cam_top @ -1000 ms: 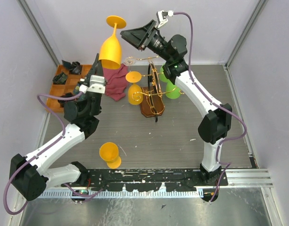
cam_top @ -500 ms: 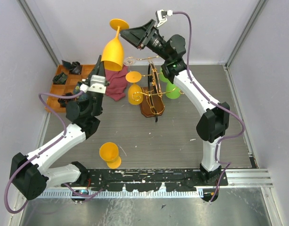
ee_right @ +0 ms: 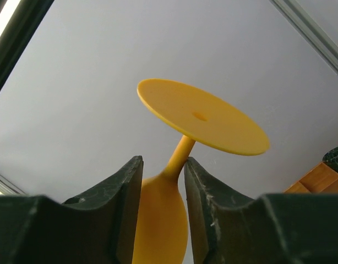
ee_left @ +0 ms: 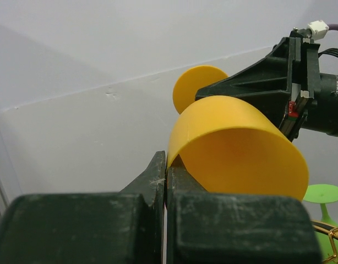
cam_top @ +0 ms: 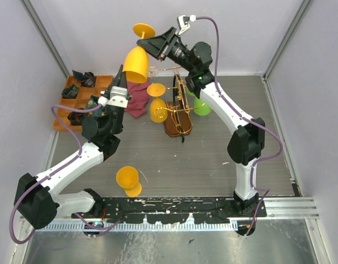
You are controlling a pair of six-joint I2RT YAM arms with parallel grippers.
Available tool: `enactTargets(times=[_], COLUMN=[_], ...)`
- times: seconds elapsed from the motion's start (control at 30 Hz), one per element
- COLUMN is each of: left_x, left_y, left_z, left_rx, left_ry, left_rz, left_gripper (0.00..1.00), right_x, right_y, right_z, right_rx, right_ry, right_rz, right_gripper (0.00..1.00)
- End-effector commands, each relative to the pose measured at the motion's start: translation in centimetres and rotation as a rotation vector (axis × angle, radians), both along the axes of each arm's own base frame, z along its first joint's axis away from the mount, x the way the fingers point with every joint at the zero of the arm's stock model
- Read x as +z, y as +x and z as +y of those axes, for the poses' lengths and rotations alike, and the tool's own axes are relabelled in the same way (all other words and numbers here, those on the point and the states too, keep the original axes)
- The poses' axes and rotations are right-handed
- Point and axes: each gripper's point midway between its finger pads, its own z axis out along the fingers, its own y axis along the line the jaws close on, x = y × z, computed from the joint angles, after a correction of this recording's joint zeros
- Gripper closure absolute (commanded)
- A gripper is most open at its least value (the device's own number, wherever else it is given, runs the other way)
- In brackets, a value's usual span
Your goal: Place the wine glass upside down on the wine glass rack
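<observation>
Two-handed, high beside the rack point(cam_top: 178, 124): left pincer point(ee_left: 165, 165) clamps the wine glass point(cam_top: 135, 61) rim point(ee_left: 177, 144), right pincer point(ee_right: 162, 168) gapes astride its stem point(ee_right: 181, 149), so I'd centre, then close.

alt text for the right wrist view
An upside-down yellow wine glass is between the open jaws of the right gripper, stem at their tips, round foot on top. Plain grey wall behind; a wooden tray corner shows lower right.
</observation>
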Motion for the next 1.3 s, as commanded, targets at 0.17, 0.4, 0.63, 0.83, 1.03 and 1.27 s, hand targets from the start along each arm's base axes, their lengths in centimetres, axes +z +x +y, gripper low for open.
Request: enactTargets(times=[0.17, 0.4, 0.63, 0.83, 1.03, 1.27], left_x=[1.5, 0.4, -3.2, -7.0, -8.1, -6.4], left_y=[-0.7, -1.1, -1.3, -1.8, -2.7, -2.9], left_z=[0.7, 0.3, -0.2, 0.3, 1.0, 2.8], left_rx=[0.009, -0.014, -0.046, -0.06, -0.068, 0.002], left_ry=[-0.056, -0.021, 0.074, 0.132, 0.158, 0.132], left_rz=[-0.045, -0.034, 0.07, 0.202, 0.271, 0.342], left_gripper=[1.0, 0.65, 0.33, 0.26, 0.24, 0.21], right_x=[3.9, 4.4, 5.9, 6.6, 4.9, 2.9], right_y=[-2.6, -2.7, -1.8, -0.4, 1.3, 1.7], right_z=[-0.6, -0.9, -2.6, -5.5, -7.2, -11.0], right_rx=[0.028, -0.004, -0.116, -0.237, -0.377, -0.607], right_ry=[0.047, 0.034, -0.014, -0.081, -0.263, -0.489], right_rz=[-0.137, -0.181, -0.266, -0.325, -0.345, -0.363], right_gripper=[0.83, 0.99, 0.99, 0.99, 0.99, 0.99])
